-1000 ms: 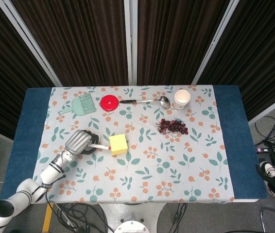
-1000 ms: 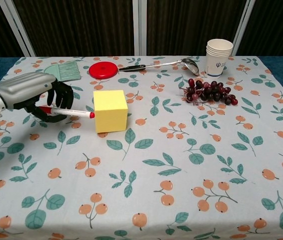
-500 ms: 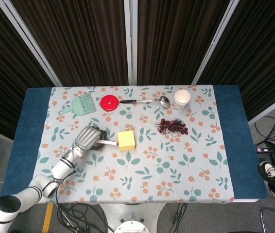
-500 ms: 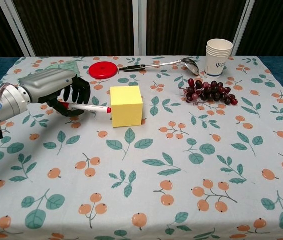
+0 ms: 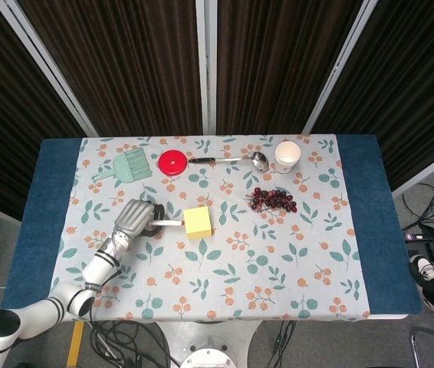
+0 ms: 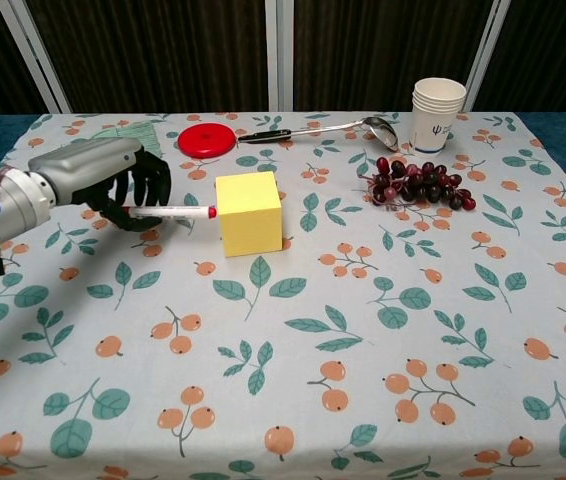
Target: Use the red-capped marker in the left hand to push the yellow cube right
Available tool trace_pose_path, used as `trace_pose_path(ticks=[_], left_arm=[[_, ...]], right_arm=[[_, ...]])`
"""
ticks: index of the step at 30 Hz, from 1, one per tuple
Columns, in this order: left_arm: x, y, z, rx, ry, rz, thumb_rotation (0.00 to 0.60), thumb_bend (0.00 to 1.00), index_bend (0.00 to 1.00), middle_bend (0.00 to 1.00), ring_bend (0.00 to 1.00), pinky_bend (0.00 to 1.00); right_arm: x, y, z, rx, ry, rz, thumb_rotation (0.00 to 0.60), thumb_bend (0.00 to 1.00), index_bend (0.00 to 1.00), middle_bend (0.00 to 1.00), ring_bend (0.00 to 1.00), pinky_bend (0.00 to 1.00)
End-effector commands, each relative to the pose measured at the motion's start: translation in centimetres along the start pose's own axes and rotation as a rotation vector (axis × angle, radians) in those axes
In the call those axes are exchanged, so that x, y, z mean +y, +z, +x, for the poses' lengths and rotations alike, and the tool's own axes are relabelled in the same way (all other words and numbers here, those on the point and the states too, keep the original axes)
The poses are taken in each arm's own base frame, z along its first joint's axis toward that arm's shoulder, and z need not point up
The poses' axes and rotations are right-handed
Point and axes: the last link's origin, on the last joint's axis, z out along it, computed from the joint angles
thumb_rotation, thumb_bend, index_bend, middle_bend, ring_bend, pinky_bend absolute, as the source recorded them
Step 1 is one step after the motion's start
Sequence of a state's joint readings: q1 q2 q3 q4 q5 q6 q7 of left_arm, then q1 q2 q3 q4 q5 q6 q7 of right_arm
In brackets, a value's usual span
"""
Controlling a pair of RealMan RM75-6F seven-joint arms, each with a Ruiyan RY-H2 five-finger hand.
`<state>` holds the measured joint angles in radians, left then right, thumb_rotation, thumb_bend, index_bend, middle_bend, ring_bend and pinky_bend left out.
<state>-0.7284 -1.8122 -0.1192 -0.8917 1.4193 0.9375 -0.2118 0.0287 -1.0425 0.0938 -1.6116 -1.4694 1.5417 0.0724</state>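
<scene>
The yellow cube (image 5: 198, 221) (image 6: 249, 213) sits on the floral tablecloth left of centre. My left hand (image 5: 135, 218) (image 6: 103, 181) grips a white marker (image 5: 168, 223) (image 6: 171, 212) that lies level and points right. Its red cap (image 6: 211, 212) touches or nearly touches the cube's left face. My right hand shows only in the head view.
Behind the cube lie a red disc (image 6: 207, 138), a green brush (image 5: 129, 165) and a ladle (image 6: 321, 129). A stack of paper cups (image 6: 437, 113) and a bunch of dark grapes (image 6: 416, 185) sit to the right. Blue table margins (image 5: 44, 207) flank the cloth.
Over the past second the left hand swept right and slightly away, the marker pushing the cube rightward. In the last half second the hand and cube drifted back a little to the left.
</scene>
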Motion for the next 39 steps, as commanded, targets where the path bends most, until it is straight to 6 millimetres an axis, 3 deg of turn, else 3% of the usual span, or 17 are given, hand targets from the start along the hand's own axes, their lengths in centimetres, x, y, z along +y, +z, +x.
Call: trace_pose_path(ticks=[1,17,30,34,39], left_arm=[[1.2,1.0,0.0,-0.004,-0.022,-0.013,0.6,0.49,0.69,0.7,0.53,0.57],[7.1,5.9,-0.5,-0.042,-0.003,-0.106,0.6,0.49,0.69,0.7,0.53,0.57],[12.0,7.5,-0.9,-0.067,-0.029,-0.161,0.6,0.49,0.69,0.7,0.53,0.57],[11.6,7.2,-0.5,-0.051,-0.008,-0.156,0.6,0.49,0.69,0.7,0.53,0.57],[7.7,5.5,0.4,-0.024,0.022,-0.1,0.6,0.49,0.69,0.7,0.53,0.57]], right_arm=[[0.0,0.0,0.0,0.0,-0.001,-0.002,0.6,0.18,0.2,0.27,0.16,0.29],[0.4,0.2,0.2,-0.006,-0.008,-0.025,0.6,0.18,0.2,0.28,0.16,0.29],[1.3,0.0,0.2,-0.004,-0.006,-0.036,0.6,0.18,0.2,0.28,0.16,0.29],[1.3,0.0,0.3,-0.001,-0.003,-0.033,0.6,0.18,0.2,0.28,0.16,0.29],[1.1,0.3,0.3,-0.001,0.003,-0.018,0.6,0.18,0.2,0.28,0.16,0.29]])
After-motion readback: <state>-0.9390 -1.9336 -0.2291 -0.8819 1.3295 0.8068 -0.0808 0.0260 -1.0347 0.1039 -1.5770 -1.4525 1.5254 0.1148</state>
